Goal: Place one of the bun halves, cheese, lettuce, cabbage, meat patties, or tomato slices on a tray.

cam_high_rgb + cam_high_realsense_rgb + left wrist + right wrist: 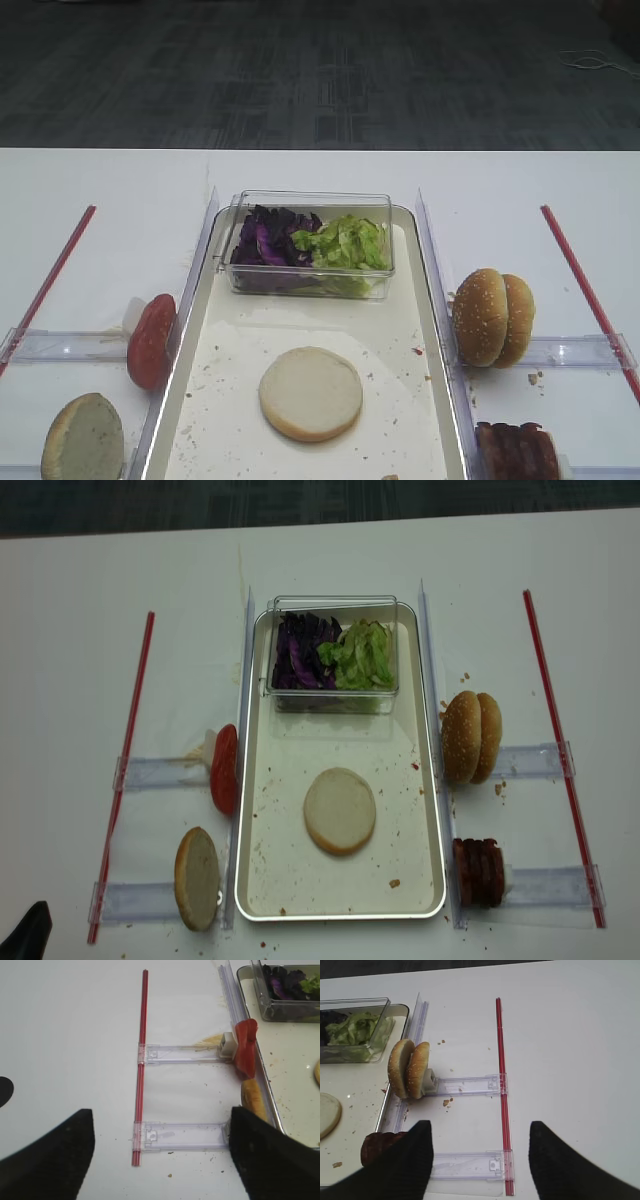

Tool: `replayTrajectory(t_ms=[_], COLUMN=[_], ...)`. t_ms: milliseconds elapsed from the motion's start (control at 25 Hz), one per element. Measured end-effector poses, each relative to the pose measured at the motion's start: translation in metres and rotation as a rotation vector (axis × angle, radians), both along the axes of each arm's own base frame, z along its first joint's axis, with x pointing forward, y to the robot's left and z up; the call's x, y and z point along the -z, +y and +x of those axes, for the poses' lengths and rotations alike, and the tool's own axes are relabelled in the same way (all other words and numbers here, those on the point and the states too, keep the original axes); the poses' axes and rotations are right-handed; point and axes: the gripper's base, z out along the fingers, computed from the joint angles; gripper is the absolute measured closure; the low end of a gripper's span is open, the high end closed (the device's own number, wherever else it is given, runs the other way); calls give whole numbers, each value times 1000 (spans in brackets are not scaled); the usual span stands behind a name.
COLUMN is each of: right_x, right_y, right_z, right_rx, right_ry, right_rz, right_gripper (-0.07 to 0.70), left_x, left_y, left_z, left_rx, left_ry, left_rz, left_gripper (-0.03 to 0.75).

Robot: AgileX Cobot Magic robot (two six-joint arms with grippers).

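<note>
The round cream-white bun half (pixel 340 810) is laid flat on the crumb-speckled rimmed tray (pixel 262 875); both arms' fingers (pixel 270 1155) are spread, empty, and best kept clear.

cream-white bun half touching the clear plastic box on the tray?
Apart. The overhead realsense view shows bare tray between the cream-white bun half and clear plastic box.

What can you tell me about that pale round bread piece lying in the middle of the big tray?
The round, thin, cream-white bun half has a smooth seedless face and a light tan edge. It lies flat, face up, on the large rectangular off-white tray with a metallic rim, nearer its front end. Crumbs dot the tray around it. Nothing else touches it; the clear plastic box of purple and green leaves sits apart at the far end.
</note>
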Motion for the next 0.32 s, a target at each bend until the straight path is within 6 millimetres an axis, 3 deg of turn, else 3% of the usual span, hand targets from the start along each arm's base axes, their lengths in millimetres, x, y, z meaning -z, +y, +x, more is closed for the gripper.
replayTrajectory(t_ms=[320], right_x=[0], right_y=[0], right_z=[0], right_rx=[0], right_ry=[0], right_rz=[0], right_gripper=[167], left_x=[0], left_y=[0], left_z=[0], left_rx=[1], left_ry=[0], left_rz=[-1], left_gripper=[170])
